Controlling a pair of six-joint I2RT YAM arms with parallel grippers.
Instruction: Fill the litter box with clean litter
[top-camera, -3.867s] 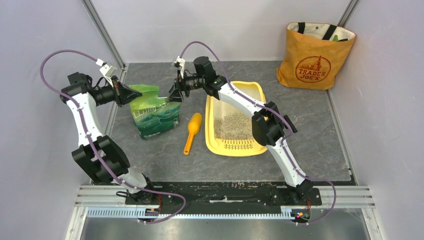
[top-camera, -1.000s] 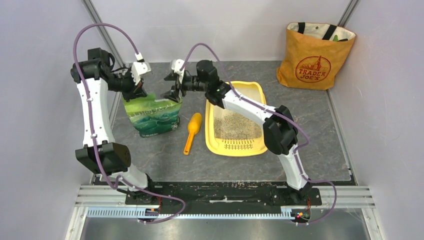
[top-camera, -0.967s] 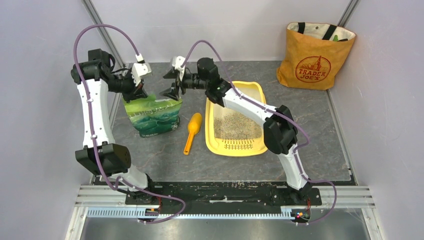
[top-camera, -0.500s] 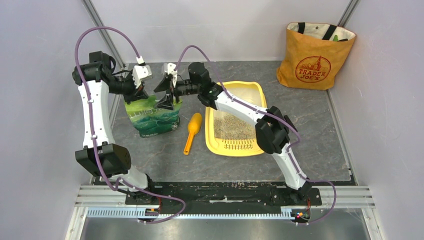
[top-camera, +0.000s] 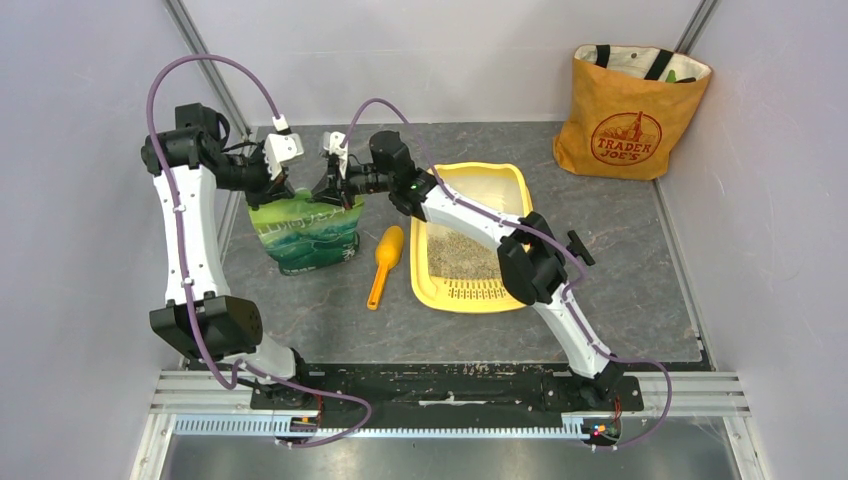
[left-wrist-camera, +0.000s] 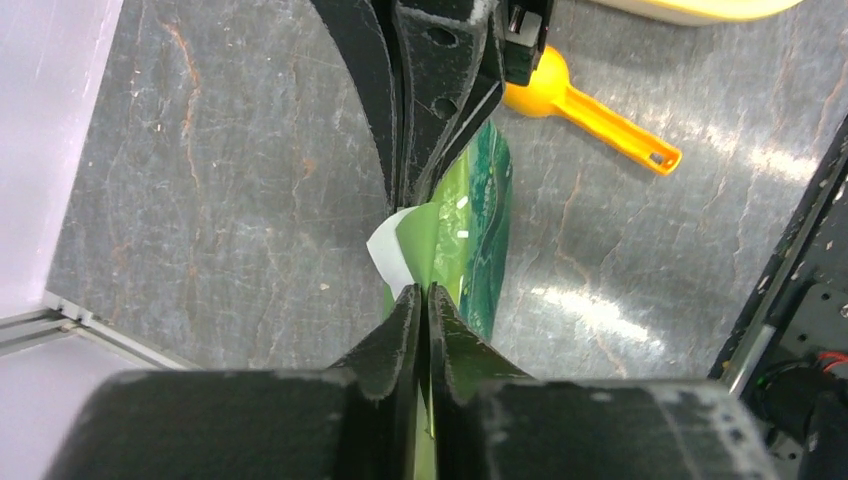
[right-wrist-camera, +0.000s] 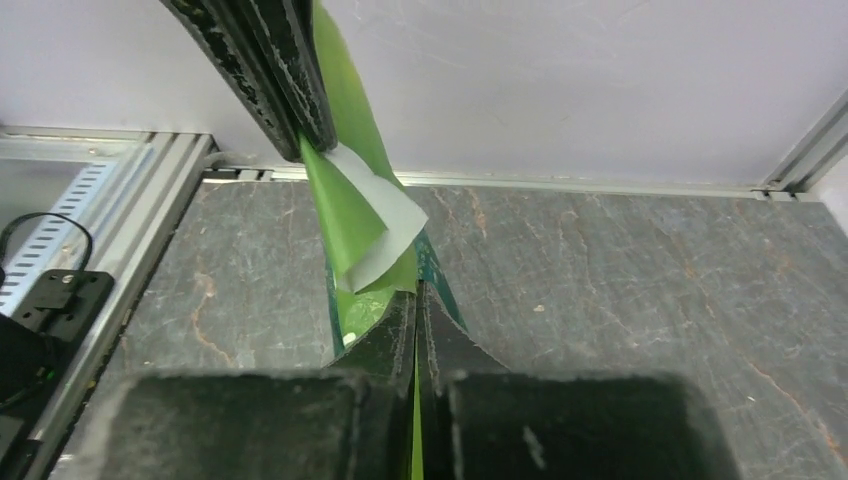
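The green litter bag (top-camera: 305, 232) stands upright on the table's left half. My left gripper (top-camera: 279, 188) pinches the left part of its top edge. My right gripper (top-camera: 327, 190) pinches the same edge just to the right. In the left wrist view my left gripper (left-wrist-camera: 422, 292) is shut on the thin green bag (left-wrist-camera: 470, 230). The right wrist view shows the right gripper (right-wrist-camera: 416, 296) shut on the bag (right-wrist-camera: 350, 215). To the right lies the yellow litter box (top-camera: 421, 280) with grey-beige clean litter (top-camera: 462, 252) spread in its near half.
An orange-yellow scoop (top-camera: 384, 265) lies between the bag and the litter box, also seen as the scoop (left-wrist-camera: 590, 115) in the left wrist view. An orange tote bag (top-camera: 628, 115) stands in the far right corner. Walls close the left, back and right sides.
My right gripper has moved left over the bag's top and closed from open onto its edge. The left gripper has kept its hold at the same place.
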